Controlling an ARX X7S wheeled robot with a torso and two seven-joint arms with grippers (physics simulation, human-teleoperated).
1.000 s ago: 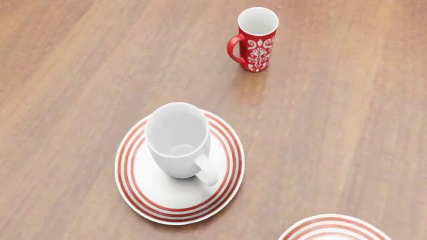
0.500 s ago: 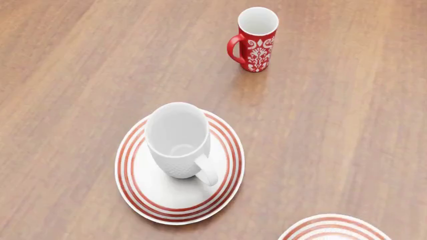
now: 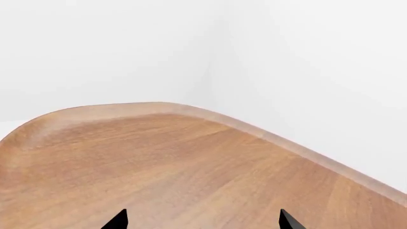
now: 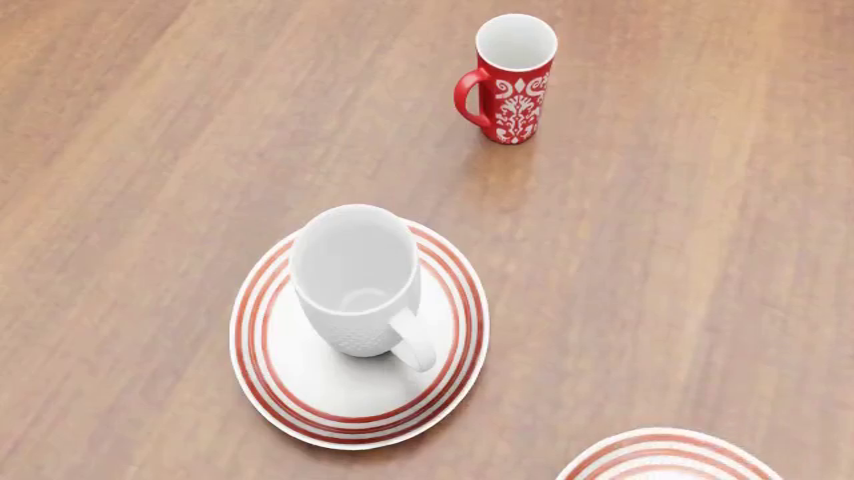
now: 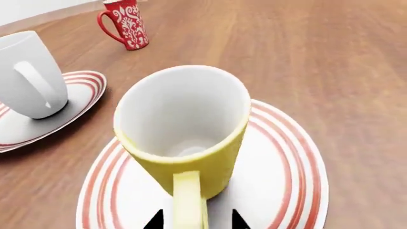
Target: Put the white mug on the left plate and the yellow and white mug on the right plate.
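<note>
The white mug (image 4: 354, 280) stands upright on the left plate (image 4: 360, 400); both also show in the right wrist view, the mug (image 5: 28, 76) on the plate (image 5: 76, 95). The yellow and white mug (image 5: 184, 124) stands upright on the right plate (image 5: 279, 167), whose rim shows at the head view's bottom edge (image 4: 667, 455). My right gripper (image 5: 196, 222) is open, its fingertips on either side of the yellow handle with a small gap each side. My left gripper (image 3: 202, 220) is open and empty over bare table. Neither gripper shows in the head view.
A red mug with a white floral pattern (image 4: 514, 80) stands at the far side of the wooden table (image 4: 694, 250), also seen in the right wrist view (image 5: 127, 24). The table's rounded edge (image 3: 159, 107) and a white wall lie beyond my left gripper.
</note>
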